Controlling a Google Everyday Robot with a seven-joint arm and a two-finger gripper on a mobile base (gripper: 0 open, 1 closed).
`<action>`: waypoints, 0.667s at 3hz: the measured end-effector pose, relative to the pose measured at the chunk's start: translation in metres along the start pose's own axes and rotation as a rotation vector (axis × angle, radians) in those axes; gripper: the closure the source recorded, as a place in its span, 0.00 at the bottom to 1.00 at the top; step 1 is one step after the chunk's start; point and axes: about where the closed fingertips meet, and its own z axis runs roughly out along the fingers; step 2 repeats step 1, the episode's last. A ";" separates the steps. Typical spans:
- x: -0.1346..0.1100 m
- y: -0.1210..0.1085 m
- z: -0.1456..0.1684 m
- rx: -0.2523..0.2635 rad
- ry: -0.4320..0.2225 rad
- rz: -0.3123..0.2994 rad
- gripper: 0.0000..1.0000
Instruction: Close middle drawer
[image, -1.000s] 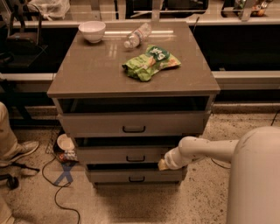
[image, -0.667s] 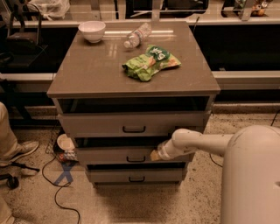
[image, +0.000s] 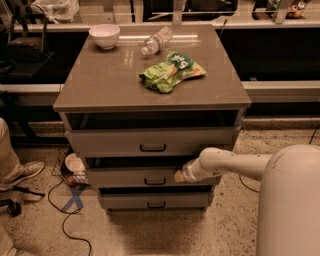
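The middle drawer (image: 130, 177) is the second of three grey-beige fronts, with a small dark bar handle (image: 154, 181) at its centre. It stands slightly out from the cabinet, with a dark gap above it. My gripper (image: 179, 176) is at the end of the white arm (image: 225, 164) that reaches in from the right. It rests against the middle drawer's front, just right of the handle.
The top drawer (image: 150, 141) also stands out a little, and the bottom drawer (image: 155, 201) is below. On the cabinet top lie a white bowl (image: 104, 35), a plastic bottle (image: 156, 40) and a green snack bag (image: 171, 71). A person's leg and shoe (image: 17, 172), a cable and a bowl (image: 75, 163) are on the floor at left.
The arm has moved only a little at the middle drawer's front, with the gripper still just right of the handle.
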 end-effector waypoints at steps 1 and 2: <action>0.045 -0.022 -0.026 0.027 0.027 0.073 1.00; 0.045 -0.022 -0.026 0.027 0.027 0.073 1.00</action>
